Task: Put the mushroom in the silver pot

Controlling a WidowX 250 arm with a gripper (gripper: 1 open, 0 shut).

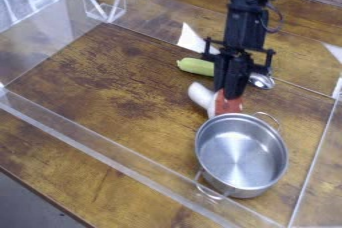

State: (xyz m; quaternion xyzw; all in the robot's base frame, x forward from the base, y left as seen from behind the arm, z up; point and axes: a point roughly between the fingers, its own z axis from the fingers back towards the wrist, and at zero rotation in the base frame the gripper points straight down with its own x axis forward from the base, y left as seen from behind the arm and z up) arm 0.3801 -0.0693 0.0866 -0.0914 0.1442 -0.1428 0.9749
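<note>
The mushroom (229,104), its red cap to the right and its white stem to the left, sits on the wooden table (100,90) just beyond the silver pot (242,154). The black gripper (235,84) comes down over it from the far side, its fingers pinching the cap. A yellow-green vegetable (197,66) lies farther off, to the left, and a shiny metal thing (262,82) lies just right of the gripper.
</note>
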